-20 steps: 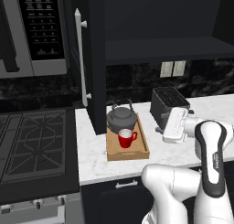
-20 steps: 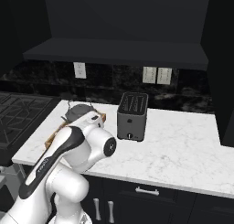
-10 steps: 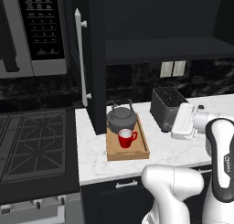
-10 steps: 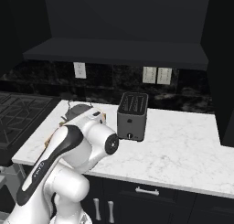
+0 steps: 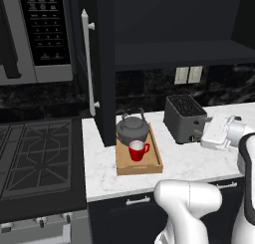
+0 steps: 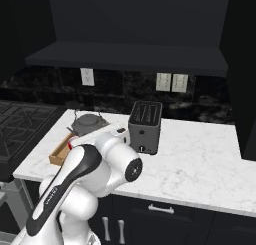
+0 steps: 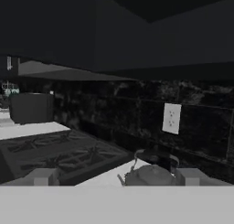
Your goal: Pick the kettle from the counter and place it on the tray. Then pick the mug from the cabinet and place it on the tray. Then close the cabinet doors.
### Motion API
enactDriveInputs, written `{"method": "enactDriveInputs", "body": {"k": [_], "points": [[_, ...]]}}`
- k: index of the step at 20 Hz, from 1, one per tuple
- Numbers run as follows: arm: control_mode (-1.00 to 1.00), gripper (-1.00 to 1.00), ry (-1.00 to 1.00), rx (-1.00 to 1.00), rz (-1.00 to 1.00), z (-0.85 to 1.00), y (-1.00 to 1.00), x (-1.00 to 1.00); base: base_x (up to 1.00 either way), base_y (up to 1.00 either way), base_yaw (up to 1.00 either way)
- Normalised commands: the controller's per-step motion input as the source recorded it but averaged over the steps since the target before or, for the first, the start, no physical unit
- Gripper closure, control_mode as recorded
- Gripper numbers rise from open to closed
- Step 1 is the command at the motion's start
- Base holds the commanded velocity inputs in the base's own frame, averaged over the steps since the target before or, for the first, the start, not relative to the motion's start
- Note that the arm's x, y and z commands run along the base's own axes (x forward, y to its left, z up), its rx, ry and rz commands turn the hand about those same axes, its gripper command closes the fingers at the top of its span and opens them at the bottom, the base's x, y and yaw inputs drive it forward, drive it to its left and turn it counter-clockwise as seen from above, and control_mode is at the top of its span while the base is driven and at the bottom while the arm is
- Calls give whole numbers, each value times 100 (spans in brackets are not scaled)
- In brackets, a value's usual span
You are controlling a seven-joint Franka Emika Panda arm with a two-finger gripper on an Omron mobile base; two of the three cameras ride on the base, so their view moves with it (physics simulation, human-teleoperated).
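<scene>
Kettle (image 5: pixel 132 129) and mug (image 5: pixel 137 150) sit on the tray (image 5: pixel 155 156), so closing the doors is in hand. The end effector (image 5: pixel 215 131), open and empty, is at the tray's 3 o'clock; next it must reach the door (image 5: pixel 99 63) at 2 o'clock.

the dark grey kettle (image 5: pixel 132 129) sits upright at the far end of the wooden tray (image 5: pixel 150 163), the small red mug (image 5: pixel 137 150) just nearer on it. the tray lies on the white counter (image 5: pixel 99 168), below the open black cabinet (image 5: pixel 174 54); its left door (image 5: pixel 97 63) stands ajar.
</scene>
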Motion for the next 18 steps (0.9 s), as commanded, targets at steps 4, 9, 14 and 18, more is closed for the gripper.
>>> {"method": "enactDriveInputs", "body": {"k": [4, 9, 14, 18], "points": [[-100, -100, 0, 14, -23, 12, -68, -1, 0, 0, 0], [-100, -100, 0, 14, -22, 19, -64, 0, 0, 0, 0], [-100, -100, 2, 8, -22, 34, -78, 0, 0, 0, 0], [-100, -100, 8, 2, -18, 28, -79, 0, 0, 0, 0]]}}
